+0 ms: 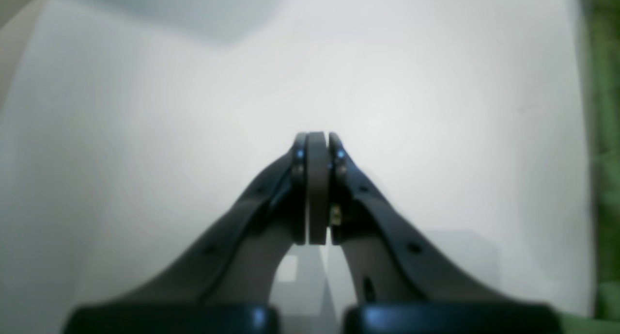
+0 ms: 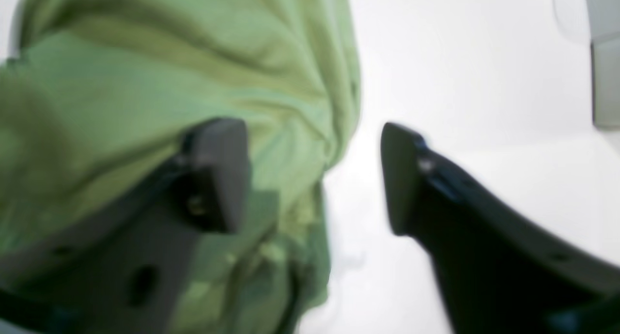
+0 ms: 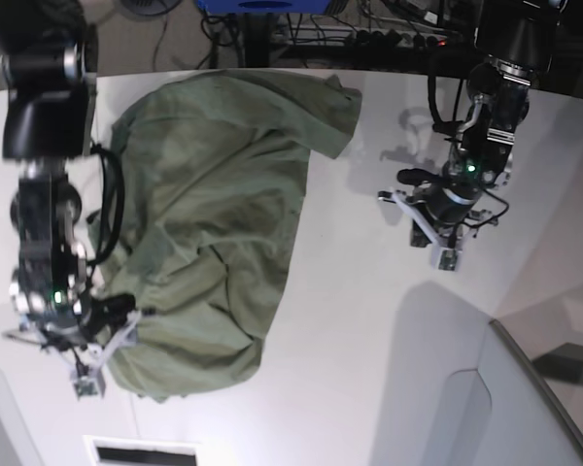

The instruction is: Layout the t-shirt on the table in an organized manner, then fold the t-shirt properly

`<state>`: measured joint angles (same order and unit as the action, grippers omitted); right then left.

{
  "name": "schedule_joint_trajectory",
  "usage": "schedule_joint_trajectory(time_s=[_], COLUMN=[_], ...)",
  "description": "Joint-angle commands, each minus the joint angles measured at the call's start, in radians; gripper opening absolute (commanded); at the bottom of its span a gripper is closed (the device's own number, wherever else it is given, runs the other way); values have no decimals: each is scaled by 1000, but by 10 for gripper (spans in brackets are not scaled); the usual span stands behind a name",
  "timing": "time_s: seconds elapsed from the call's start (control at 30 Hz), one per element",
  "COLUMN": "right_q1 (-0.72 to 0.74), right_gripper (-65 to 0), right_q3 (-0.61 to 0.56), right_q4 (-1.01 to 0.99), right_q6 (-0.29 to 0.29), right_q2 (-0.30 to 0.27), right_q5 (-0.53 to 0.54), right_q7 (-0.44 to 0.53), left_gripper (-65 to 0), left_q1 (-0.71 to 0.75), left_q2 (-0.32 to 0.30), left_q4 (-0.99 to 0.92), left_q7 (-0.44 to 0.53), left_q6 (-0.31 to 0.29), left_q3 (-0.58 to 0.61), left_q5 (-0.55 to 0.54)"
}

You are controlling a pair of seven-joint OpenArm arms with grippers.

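The olive-green t-shirt [image 3: 214,223] lies crumpled and wrinkled on the left half of the white table [image 3: 369,320]. My right gripper [image 3: 105,357] is open at the shirt's near left corner. In the right wrist view [image 2: 310,179], one finger [image 2: 218,174] is over the shirt cloth [image 2: 145,82], the other finger [image 2: 402,179] is over bare table, and the shirt's edge runs between them. My left gripper [image 3: 443,254] is shut and empty over bare table to the right of the shirt. Its pads [image 1: 317,179] are pressed together. A green strip of shirt [image 1: 605,130] shows at the right edge of that view.
A grey angled panel [image 3: 530,408] stands at the near right corner. Cables and equipment [image 3: 369,24] lie behind the table's far edge. A white slotted piece [image 3: 141,451] sits at the near edge. A pale grey block [image 2: 605,57] shows at the top right of the right wrist view.
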<state>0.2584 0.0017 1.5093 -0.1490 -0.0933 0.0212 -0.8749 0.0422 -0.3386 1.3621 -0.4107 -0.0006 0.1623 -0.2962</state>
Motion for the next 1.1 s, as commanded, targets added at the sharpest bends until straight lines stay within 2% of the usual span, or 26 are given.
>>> schedule_joint_trajectory(time_s=[0.0, 0.07, 0.1, 0.17, 0.27, 0.4, 0.57, 0.7, 0.8, 1.0, 1.07], right_q1=[-32, -153, -201, -295, -417, -503, -488, -446, -403, -339, -308], right_gripper=[-420, -611, -650, -627, -650, -650, -650, -650, -650, -650, -650], right_q3=[2, -4, 1, 2, -2, -2, 13, 129, 226, 361, 407], right_q4=[92, 238, 285, 343, 366, 333, 147, 1, -114, -293, -341], right_q6=[-1, -1, -1, -1, -1, -5, -5, -5, -7, -7, -4], right_q2=[-1, 20, 46, 71, 80, 99, 99, 97, 80, -26, -59], right_q5=[0, 1, 0, -4, 1, 1, 1, 1, -2, -4, -4], right_q7=[-33, -111, -137, -165, -158, -129, -82, -13, -5, 81, 93], left_gripper=[-650, -650, -650, -650, -650, -650, -650, -650, -650, -650, -650], left_q1=[-15, -38, -46, -51, -49, -43, -28, -20, -14, 6, 15], left_q2=[-7, -9, -9, -3, 26, 52, 71, 66, 51, -4, -27], left_q4=[17, 12, 6, -3, -2, 3, 4, 4, 4, 4, 3], left_q7=[17, 16, 16, 16, 16, 16, 16, 16, 17, 25, 57], left_q6=[4, 4, 4, 4, 4, 4, 4, 4, 4, 4, 4], left_q3=[9, 62, 90, 135, 179, 188, 190, 190, 185, 178, 178], left_q5=[2, 15, 32, 96, 182, 211, 219, 219, 220, 220, 220])
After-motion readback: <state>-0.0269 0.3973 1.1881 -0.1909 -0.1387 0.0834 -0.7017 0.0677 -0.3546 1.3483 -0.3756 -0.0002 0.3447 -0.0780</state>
